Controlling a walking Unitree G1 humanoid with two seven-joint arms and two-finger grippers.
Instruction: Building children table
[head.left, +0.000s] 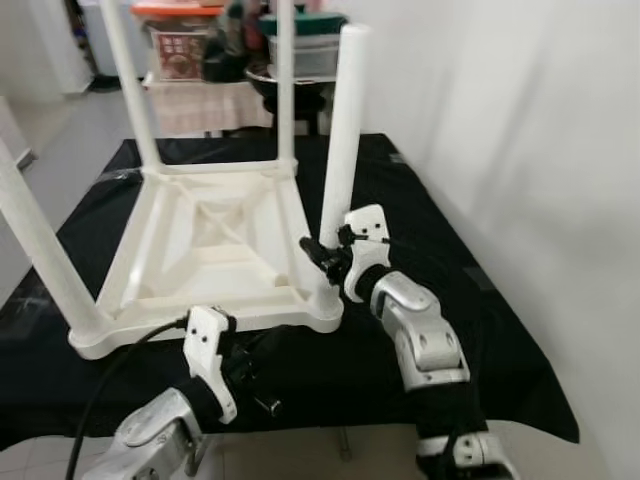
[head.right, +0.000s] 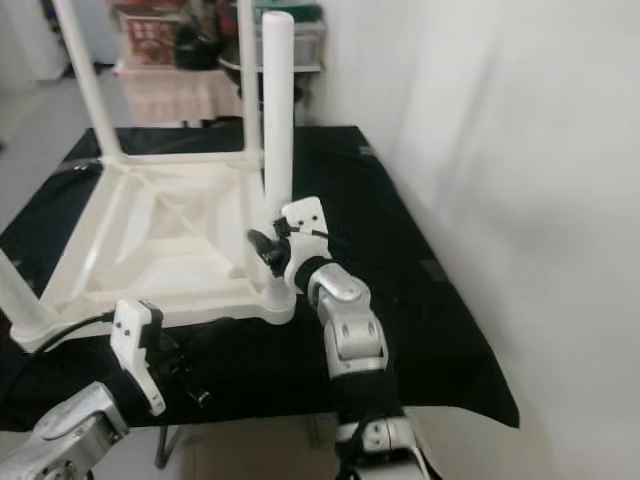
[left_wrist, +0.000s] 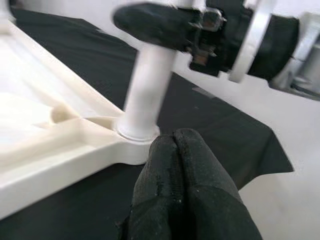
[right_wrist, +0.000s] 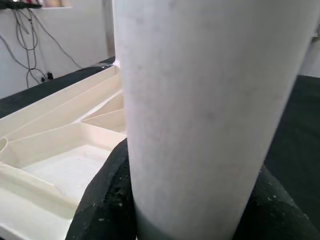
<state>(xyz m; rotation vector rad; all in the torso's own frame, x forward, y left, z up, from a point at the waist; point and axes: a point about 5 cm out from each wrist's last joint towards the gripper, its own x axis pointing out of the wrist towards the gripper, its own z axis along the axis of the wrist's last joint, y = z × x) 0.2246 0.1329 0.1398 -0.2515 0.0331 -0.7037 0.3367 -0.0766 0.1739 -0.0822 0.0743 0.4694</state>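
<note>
While the white tabletop (head.left: 215, 245) lies upside down on the black-covered worktop (head.left: 480, 330), toward its left side, I count four white legs standing up from its corners. My right gripper (head.left: 325, 255) clamps its two fingers around the leg (head.left: 343, 130) at the tabletop's near right corner, low on the post. My left gripper (left_wrist: 175, 165) hovers at the worktop's near edge, just beside that corner, its two fingers (left_wrist: 200, 195) pressed together on nothing.
</note>
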